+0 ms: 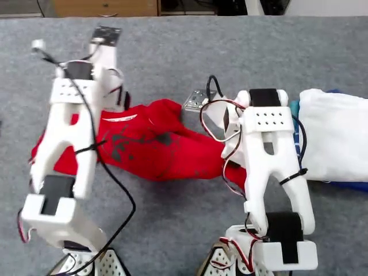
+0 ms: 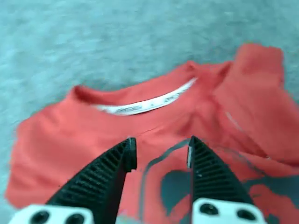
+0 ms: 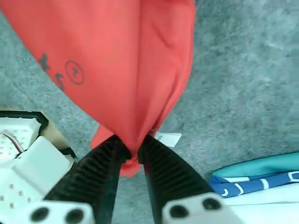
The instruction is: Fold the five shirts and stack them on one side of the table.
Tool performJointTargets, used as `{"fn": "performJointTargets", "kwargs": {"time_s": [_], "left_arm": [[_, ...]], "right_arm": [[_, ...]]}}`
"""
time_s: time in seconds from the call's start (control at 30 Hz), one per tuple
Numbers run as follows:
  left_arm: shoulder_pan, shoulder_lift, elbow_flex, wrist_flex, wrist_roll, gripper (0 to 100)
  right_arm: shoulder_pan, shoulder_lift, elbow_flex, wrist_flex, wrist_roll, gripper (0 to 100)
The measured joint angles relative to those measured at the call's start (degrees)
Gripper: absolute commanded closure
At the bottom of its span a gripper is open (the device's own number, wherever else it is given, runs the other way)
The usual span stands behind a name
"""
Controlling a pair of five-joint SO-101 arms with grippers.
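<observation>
The right fingers (image 3: 164, 170) pinch the edge of the red shirt (image 1: 149, 146). The left fingers (image 2: 110, 170) hang spread apart above its collar (image 2: 145, 105). Beside it lies a pile of shirts (image 1: 336, 135).

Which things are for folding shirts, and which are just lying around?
For the job: red cotton shirt with dark print, pinched by right hand; open left hand above it; folded white shirt pile.
Lying about: grey felt table cover; wooden cabinet behind.

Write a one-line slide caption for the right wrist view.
Right gripper pinches a bunched edge of the red shirt above the grey table.
</observation>
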State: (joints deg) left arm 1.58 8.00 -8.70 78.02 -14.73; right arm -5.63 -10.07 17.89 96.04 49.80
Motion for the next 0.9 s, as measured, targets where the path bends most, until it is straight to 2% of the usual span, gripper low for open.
{"fn": "performJointTargets", "kwargs": {"time_s": [0.43,0.67,0.73,0.87,0.9], "left_arm": [[8.97,17.67,-20.04,0.09,4.31,81],[11.43,28.04,-28.92,7.82,4.48,82],[11.43,30.95,-31.21,10.37,4.48,84],[11.52,35.16,-36.66,14.95,3.69,99],[11.52,35.78,-38.33,16.0,3.08,98]], "right_arm": [[0.0,0.0,0.26,0.0,-1.05,99.7],[0.0,0.0,0.26,0.0,-1.05,99.7],[0.0,0.0,0.26,0.0,-1.05,99.7],[0.0,0.0,0.26,0.0,-1.05,99.7],[0.0,0.0,0.26,0.0,-1.05,99.7]]}}
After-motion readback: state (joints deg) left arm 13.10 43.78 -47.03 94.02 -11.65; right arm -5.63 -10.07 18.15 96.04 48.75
